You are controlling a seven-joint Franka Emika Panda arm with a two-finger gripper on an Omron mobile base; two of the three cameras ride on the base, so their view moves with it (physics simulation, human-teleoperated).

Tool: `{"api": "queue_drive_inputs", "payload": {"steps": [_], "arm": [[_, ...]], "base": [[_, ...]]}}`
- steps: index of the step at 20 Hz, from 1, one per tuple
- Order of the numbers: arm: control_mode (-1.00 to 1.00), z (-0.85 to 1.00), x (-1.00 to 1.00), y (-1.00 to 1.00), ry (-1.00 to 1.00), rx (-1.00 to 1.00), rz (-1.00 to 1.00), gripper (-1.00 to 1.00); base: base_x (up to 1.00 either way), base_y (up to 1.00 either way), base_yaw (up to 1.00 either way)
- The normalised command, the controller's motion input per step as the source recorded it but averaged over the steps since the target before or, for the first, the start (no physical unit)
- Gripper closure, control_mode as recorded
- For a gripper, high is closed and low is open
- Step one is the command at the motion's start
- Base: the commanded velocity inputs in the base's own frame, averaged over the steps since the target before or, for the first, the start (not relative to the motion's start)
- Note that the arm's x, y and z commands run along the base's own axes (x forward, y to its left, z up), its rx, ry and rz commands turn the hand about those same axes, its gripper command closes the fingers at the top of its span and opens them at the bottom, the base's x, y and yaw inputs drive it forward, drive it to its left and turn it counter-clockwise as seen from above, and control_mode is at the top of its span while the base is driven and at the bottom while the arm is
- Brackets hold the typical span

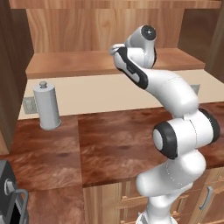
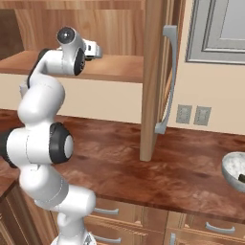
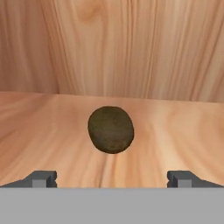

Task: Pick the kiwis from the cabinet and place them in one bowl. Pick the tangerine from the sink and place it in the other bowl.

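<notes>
One kiwi (image 3: 111, 129), dark olive-brown and roundish, lies on the light wood shelf (image 3: 175, 131) of the cabinet, just ahead of my gripper (image 3: 112, 178). The gripper is open, its fingertips (image 3: 42, 178) wide apart to either side and short of the fruit, touching nothing. My arm reaches over the counter into the cabinet (image 1: 74, 63), the hand (image 2: 94, 50) above the shelf. One whitish-grey bowl (image 2: 232, 165) stands on the counter at the far right; a dark bit shows inside it at the frame edge. The tangerine and the sink are out of view.
The cabinet's brown door (image 2: 154, 72) with its grey bar handle (image 2: 167, 81) stands open to the right of the arm. A grey paper-towel holder (image 1: 47, 106) stands at the left on the red-brown counter (image 1: 118, 144). Wall outlets (image 2: 193, 115) sit behind it.
</notes>
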Motion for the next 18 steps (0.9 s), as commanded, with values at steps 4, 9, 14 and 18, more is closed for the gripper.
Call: {"api": "queue_drive_inputs", "payload": {"steps": [4,9,14,18], "arm": [[-1.00,-0.06,0.43,0.08,0.00,0.00,0.00,-1.00],[-1.00,-0.04,0.45,0.07,0.00,0.00,0.00,-1.00],[-1.00,0.00,0.36,0.02,0.00,0.00,0.00,-1.00],[-1.00,-0.01,0.28,0.00,0.00,0.00,0.01,-1.00]], "base": [[0.00,0.00,0.00],[0.00,0.00,0.00],[0.00,0.00,0.00],[0.00,0.00,0.00]]}}
